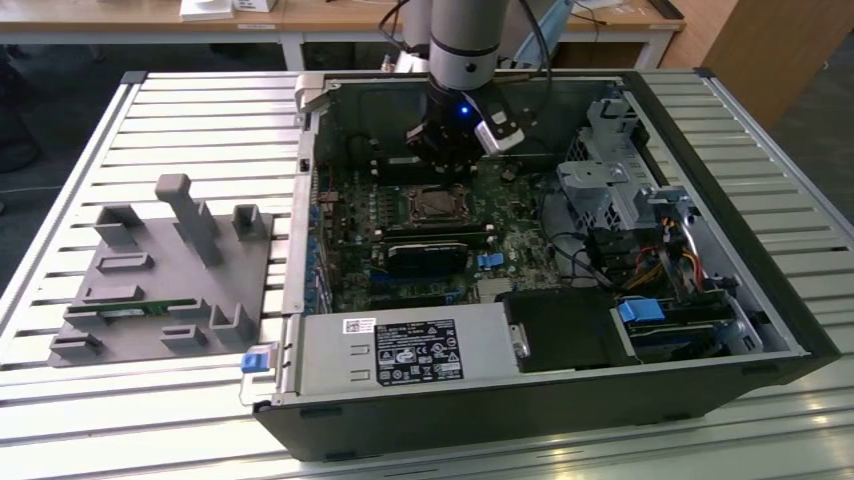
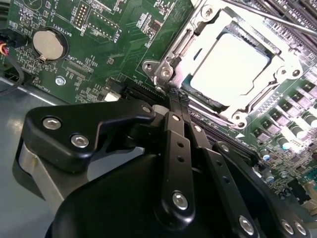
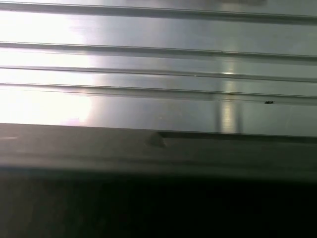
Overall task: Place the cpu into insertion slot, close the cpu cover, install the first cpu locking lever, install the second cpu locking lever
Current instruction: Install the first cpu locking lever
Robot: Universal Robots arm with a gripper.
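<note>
The cpu sits flat in the insertion slot, its pale metal top showing through the window of the cpu cover, which looks folded down over it. In the second wrist view the claw has its 2 fingers pressed together with nothing between them, the tips just beside the socket corner where a screw post stands. In the exterior view the claw hangs over the green circuit board, near the far edge of the socket.

Judging by this, the chip is placed, the cover is shut, and the work stands at the locking levers. A thin wire bar runs along one side of the frame; whether it is latched I cannot tell. To do this step well, the closed tips should push on the lever alone, keep off the chip top and the tiny parts of the board, and carry the bar down and sideways under its hook without scraping the frame.

The open computer case rests on the slatted desk. It holds the board, a labelled power supply box, a black card and drive cages with cables. A grey holder stands outside the case, at the exterior view's left.
</note>
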